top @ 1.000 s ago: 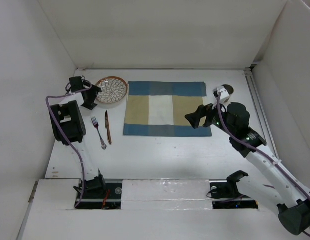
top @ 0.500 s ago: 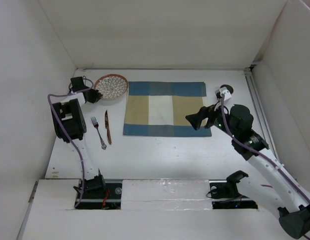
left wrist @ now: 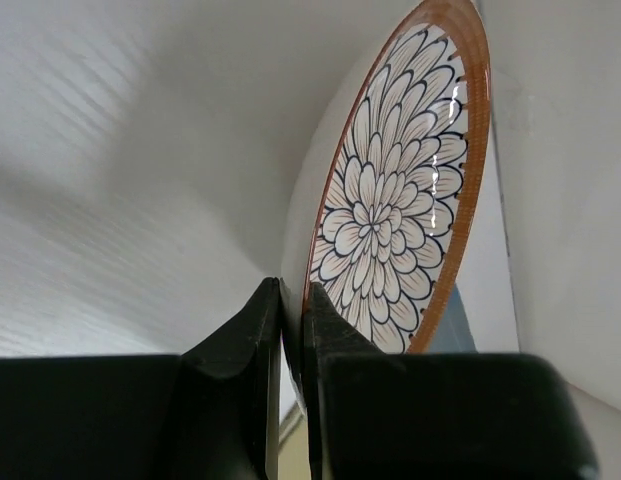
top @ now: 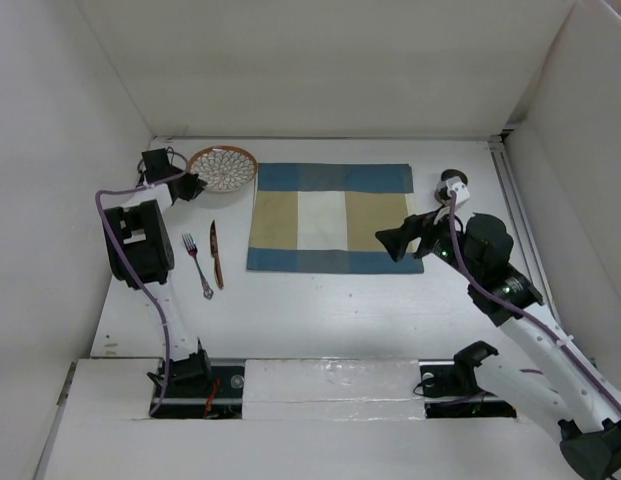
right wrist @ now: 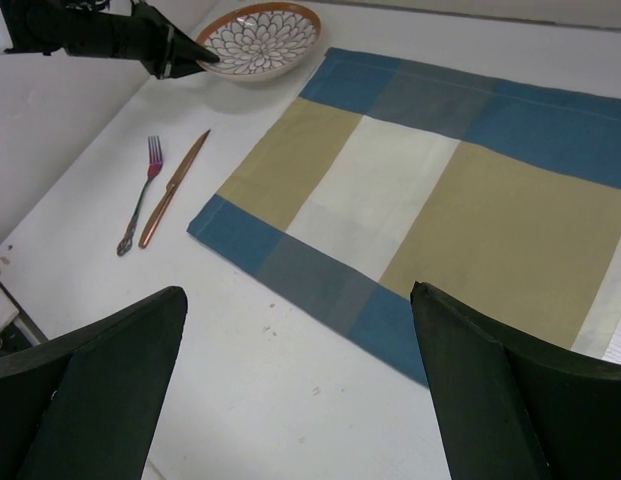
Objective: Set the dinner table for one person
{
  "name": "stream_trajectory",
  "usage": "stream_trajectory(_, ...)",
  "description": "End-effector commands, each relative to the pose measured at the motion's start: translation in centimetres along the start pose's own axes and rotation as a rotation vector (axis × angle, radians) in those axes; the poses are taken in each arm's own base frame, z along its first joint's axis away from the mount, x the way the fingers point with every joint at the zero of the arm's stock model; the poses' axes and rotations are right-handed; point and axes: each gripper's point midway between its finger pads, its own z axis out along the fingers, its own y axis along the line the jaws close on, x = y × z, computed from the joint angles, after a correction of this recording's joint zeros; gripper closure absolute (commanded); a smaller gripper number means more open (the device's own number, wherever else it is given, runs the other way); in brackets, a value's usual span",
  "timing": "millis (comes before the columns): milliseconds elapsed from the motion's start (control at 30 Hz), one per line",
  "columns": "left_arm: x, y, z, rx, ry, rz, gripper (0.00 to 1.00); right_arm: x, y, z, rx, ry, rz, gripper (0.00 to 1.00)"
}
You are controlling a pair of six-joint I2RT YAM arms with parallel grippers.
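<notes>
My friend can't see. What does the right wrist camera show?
A blue-and-beige checked placemat lies on a white table, seen between the open black fingers of the right gripper. At the far left, the left gripper pinches the rim of a flower-patterned plate; a fork and a knife lie side by side nearer the camera.

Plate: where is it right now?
In the top view the plate is at the far left of the table, beside the far-left corner of the placemat, its rim pinched by the left tool. The fork and knife lie nearer the arms.
</notes>
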Motion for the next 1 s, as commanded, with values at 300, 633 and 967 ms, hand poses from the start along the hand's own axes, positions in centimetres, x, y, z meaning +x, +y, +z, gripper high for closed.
stream_trajectory(300, -1.7, -18.7, -15.9, 0.552, -0.148, 0.236, 1.0, -1.6, 0.0, -2.6, 0.047, -0.067, -0.009, 0.0)
stream_trajectory(633, 15.3, -21.4, -17.4, 0.641, 0.129, 0.377, 1.0, -1.5, -0.4, -4.2, 0.09, -0.066, 0.005, 0.0)
stream_trajectory(967, 26.9, -19.5, -15.9, 0.682, 0.371, 0.443, 1.0, -2.8, -1.1, -7.4, 0.175, -0.083, -0.024, 0.0)
